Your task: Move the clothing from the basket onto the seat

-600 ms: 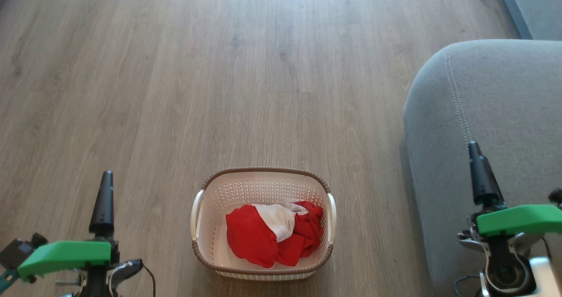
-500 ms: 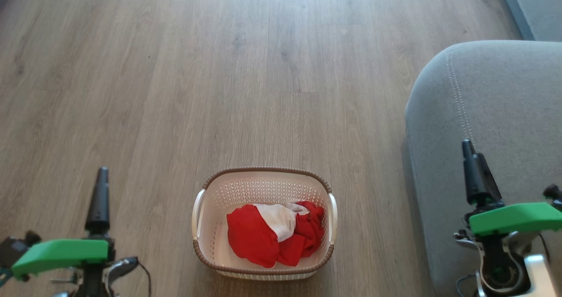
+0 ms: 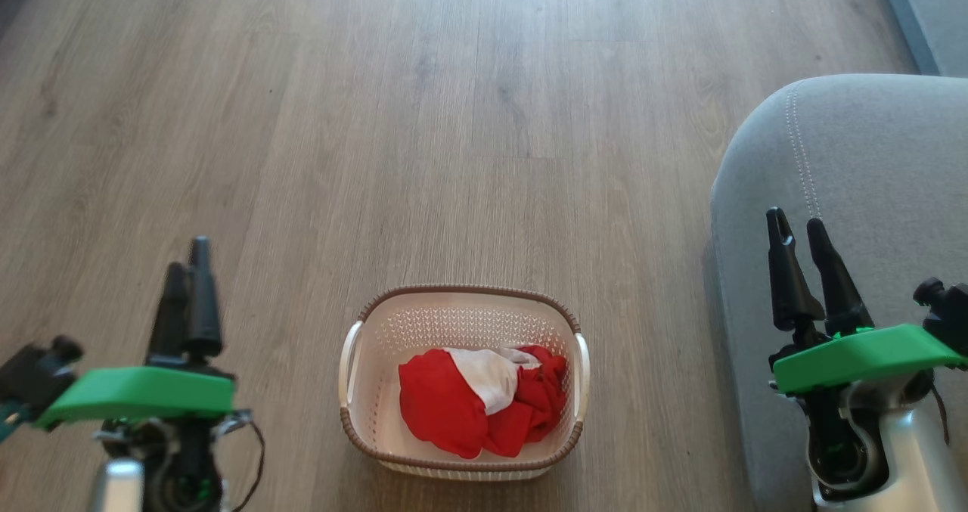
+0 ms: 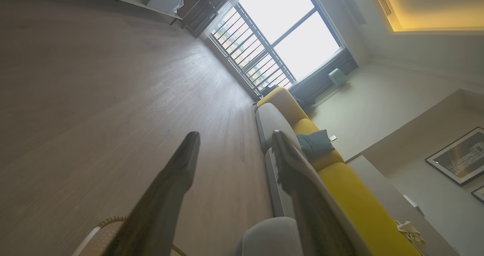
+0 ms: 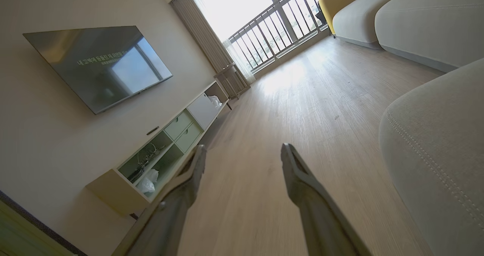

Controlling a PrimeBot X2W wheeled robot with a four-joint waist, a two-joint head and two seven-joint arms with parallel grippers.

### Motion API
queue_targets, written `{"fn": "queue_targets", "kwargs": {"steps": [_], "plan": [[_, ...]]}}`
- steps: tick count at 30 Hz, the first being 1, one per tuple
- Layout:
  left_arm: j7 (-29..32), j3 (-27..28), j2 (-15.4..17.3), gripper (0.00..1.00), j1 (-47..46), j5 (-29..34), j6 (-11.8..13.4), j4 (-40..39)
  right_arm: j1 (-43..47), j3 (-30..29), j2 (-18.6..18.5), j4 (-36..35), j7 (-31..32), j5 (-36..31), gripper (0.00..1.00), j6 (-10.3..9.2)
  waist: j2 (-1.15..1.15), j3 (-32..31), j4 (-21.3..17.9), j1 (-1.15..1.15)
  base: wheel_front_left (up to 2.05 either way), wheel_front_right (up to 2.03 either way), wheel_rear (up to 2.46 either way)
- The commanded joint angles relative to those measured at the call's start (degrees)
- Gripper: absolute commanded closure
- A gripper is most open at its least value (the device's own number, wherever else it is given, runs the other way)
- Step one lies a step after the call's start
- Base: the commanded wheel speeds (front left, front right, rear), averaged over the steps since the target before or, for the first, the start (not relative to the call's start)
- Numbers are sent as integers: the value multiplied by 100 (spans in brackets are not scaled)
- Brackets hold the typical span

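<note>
The white perforated basket (image 3: 465, 291) with a brown rim stands on the wood floor at the bottom middle of the head view. Inside it lies the clothing (image 3: 454, 406), a crumpled red heap with a white patch on top. The grey seat (image 3: 870, 194) with its pale seam fills the right side. My left gripper (image 3: 189, 253) hovers open left of the basket, above the floor. My right gripper (image 3: 793, 217) is open over the seat's left edge. Both wrist views show empty gaps between the fingers of the left gripper (image 4: 235, 135) and the right gripper (image 5: 242, 147).
Wood floor (image 3: 454, 119) stretches ahead of the basket. A wall-mounted TV (image 5: 98, 63) and a low cabinet (image 5: 166, 142) are in the right wrist view. A yellow-backed sofa (image 4: 340, 184) and a railed window (image 4: 272, 40) are in the left wrist view.
Both grippers have risen up the picture and turned, so that each now shows two separate fingers instead of one. The head camera has shifted slightly.
</note>
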Motion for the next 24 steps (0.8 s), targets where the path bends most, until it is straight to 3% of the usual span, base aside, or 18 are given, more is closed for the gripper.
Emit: {"fn": "queue_targets", "kwargs": {"steps": [1, 12, 17, 24], "plan": [[-74, 4, 55, 0, -268, 239, 50, -305, -318, 73, -96, -282, -80, -225, 0, 1, 0, 2, 8, 0, 0, 0, 0], [-259, -946, 88, 0, -234, 2006, 568, -232, -257, 168, -37, -349, -266, -1316, 0, 1, 0, 15, 65, 0, 0, 0, 0], [-342, -1405, 291, 0, -293, 2590, 959, -149, -218, 239, -20, -222, -351, -1794, 0, 0, 0, 11, 70, 0, 0, 0, 0], [-459, -2262, 768, 0, -519, 3288, 1732, -113, -298, 332, -14, -252, -469, -2445, 0, 0, 0, 35, 68, 0, 0, 0, 0]]}}
